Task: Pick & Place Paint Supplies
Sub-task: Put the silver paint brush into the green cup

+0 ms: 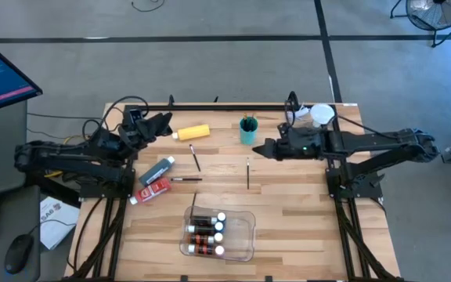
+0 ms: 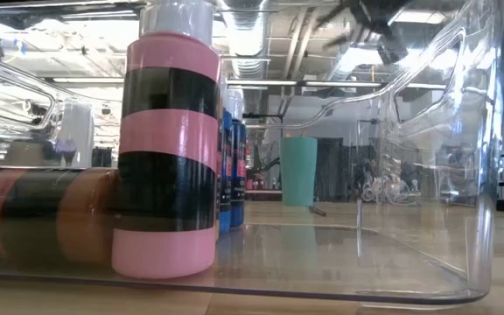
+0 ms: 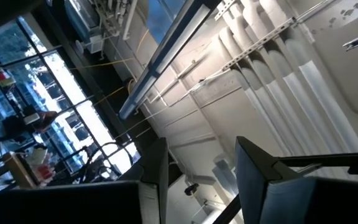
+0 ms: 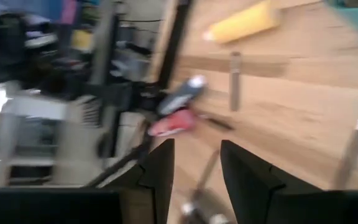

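Nearest your low camera, a pink-and-black banded bottle is standing inside the clear tray, its cap cut off by the frame edge; blue bottles behind it are partly hidden. From above, you are seeing four white-capped bottles standing in that tray. Your left gripper is hovering beside the yellow bottle, fingers parted, gripping nothing. Your right gripper is hanging near the teal cup, jaws likewise parted and empty. Grey tube and red tube are lying at the left. Three thin brushes are resting mid-table, their tips hard to make out.
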Tool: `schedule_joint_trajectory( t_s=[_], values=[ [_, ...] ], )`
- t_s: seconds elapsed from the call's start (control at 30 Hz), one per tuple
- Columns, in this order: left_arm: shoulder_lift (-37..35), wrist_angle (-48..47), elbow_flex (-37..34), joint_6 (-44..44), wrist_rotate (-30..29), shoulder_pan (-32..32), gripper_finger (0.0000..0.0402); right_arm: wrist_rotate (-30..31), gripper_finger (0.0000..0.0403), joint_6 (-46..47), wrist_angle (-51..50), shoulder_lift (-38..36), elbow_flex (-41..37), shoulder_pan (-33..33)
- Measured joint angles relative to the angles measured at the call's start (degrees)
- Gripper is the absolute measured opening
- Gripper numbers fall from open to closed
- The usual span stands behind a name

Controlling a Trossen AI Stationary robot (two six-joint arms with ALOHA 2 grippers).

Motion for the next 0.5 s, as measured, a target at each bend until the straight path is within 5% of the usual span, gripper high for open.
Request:
schedule_joint_trajectory(
  t_s=[0.5],
  values=[
    [1.34, -0.11, -0.02, 0.02, 0.02, -3.36, 0.0092, -3.11, 0.0124, 8.1, -4.81, 19.56, -0.02, -3.73]
  ],
)
